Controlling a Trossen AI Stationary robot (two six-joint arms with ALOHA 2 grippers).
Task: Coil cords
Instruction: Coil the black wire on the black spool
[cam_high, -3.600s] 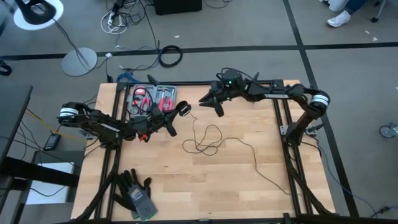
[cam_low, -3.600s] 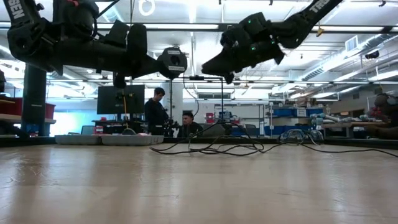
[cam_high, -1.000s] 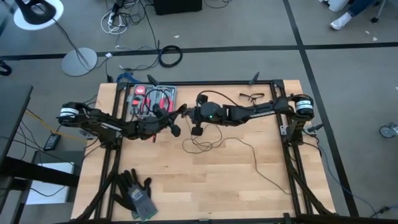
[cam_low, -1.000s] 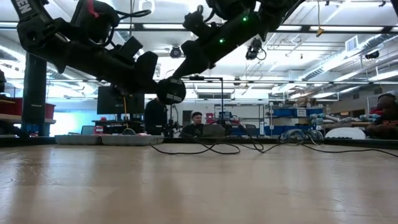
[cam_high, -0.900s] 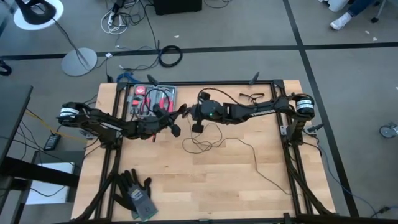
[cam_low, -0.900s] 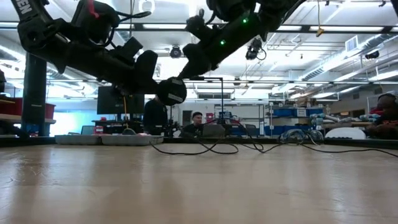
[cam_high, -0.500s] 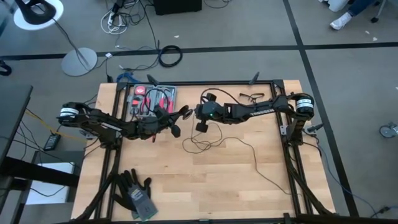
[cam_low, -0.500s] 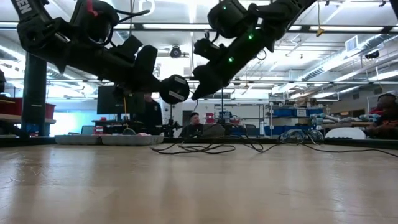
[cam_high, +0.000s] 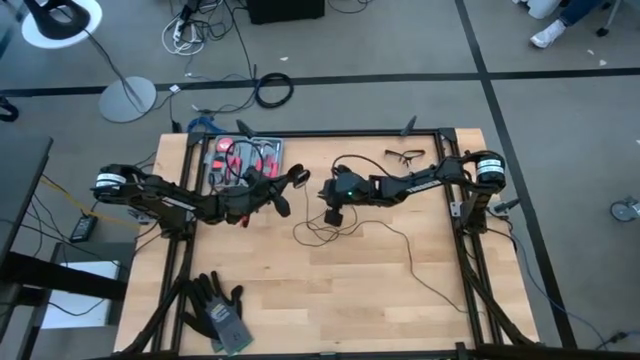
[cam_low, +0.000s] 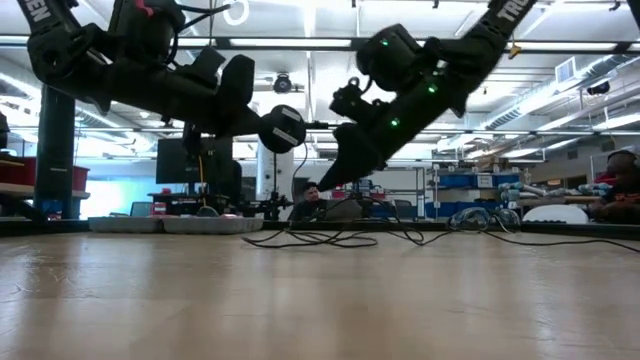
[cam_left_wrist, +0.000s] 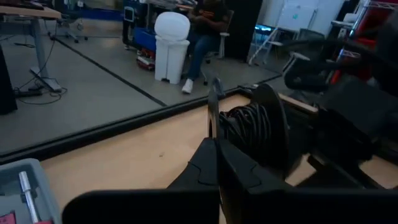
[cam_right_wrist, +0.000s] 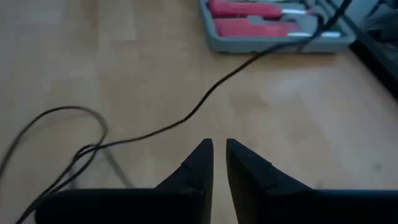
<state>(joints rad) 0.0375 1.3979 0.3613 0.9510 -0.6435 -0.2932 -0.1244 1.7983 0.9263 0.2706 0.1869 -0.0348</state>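
You are mid-coil: the left gripper (cam_high: 292, 180), jaws clamped together on the cord's (cam_high: 345, 228) puck end with wraps already wound on it, hangs above the tabletop (cam_high: 330, 290) near the tool tray (cam_high: 243, 157). The right gripper (cam_high: 331, 215), jaws a slit apart and holding nothing, hovers over the loose loops lying just ahead of its tips; your next move is probably to pinch a strand there and carry it around the puck.

One thin cord (cam_high: 385, 240) on the tabletop (cam_high: 330, 300), one spool (cam_high: 297, 177). One tool tray (cam_high: 244, 158), one pair of gloves (cam_high: 218, 312), one pair of glasses (cam_high: 402, 155).
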